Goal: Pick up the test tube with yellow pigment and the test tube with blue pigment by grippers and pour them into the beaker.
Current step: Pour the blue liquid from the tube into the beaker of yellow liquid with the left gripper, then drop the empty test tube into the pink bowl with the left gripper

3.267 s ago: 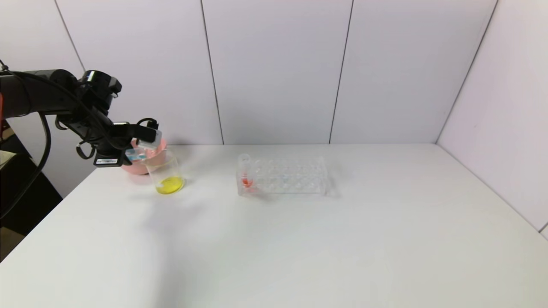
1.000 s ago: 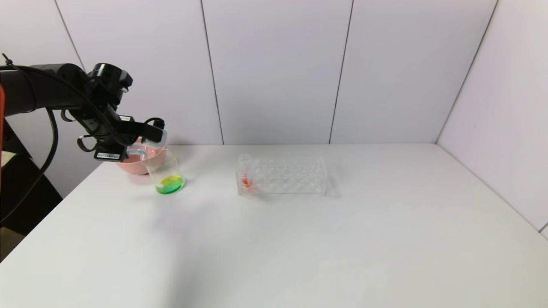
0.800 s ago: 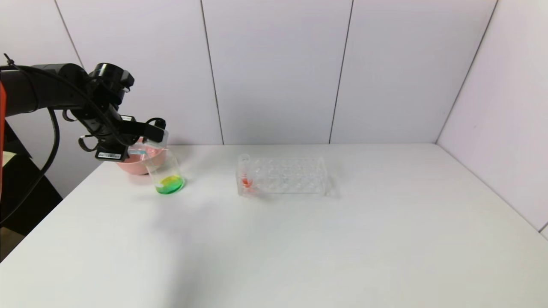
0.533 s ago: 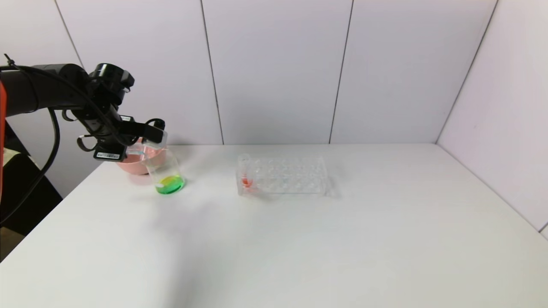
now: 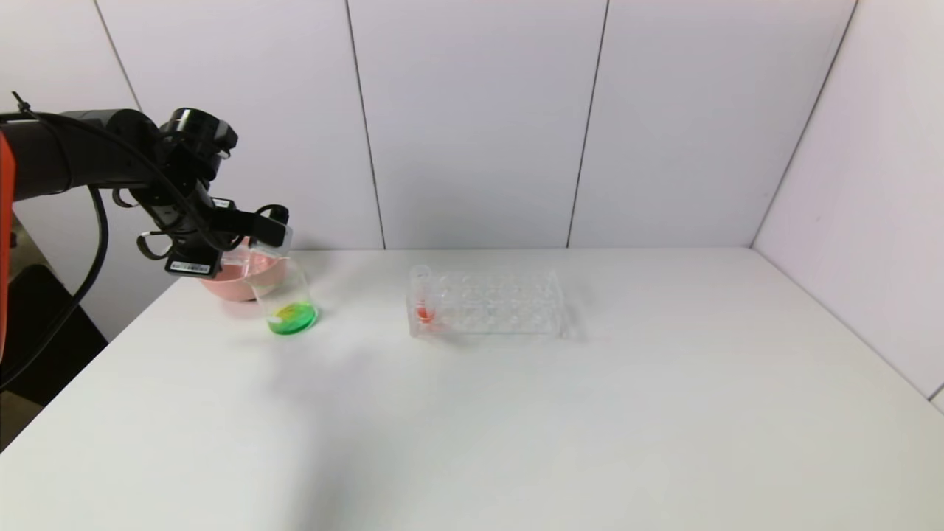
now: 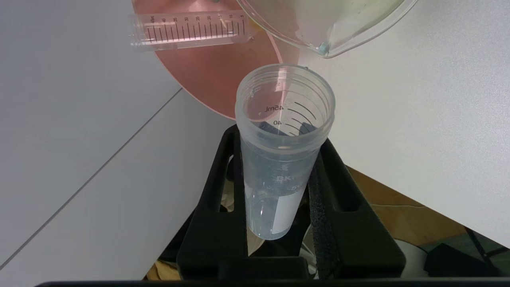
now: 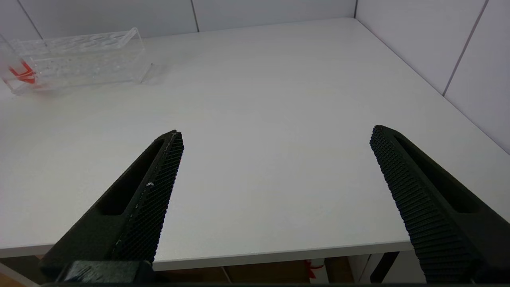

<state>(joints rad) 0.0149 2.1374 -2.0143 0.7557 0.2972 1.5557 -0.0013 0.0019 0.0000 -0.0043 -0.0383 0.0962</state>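
**Blue tube tipped over the beaker's lip**

The test tube with blue pigment (image 6: 283,151), now nearly drained and clear, is clamped between the fingers of the left gripper (image 5: 254,240), tilted with its open mouth just beside the spout of the beaker (image 5: 284,295). The beaker stands near the table's (image 5: 516,413) far left corner and holds green liquid with a yellow patch. Just behind it sits a pink bowl (image 5: 232,279) with an empty graduated tube (image 6: 191,31) lying in it. Toward the middle of the far edge, a clear tube rack (image 5: 487,304) holds a red-liquid tube (image 5: 422,299) at its left end. The right gripper (image 7: 275,167) hangs at the table's near edge, fingers spread wide and empty.
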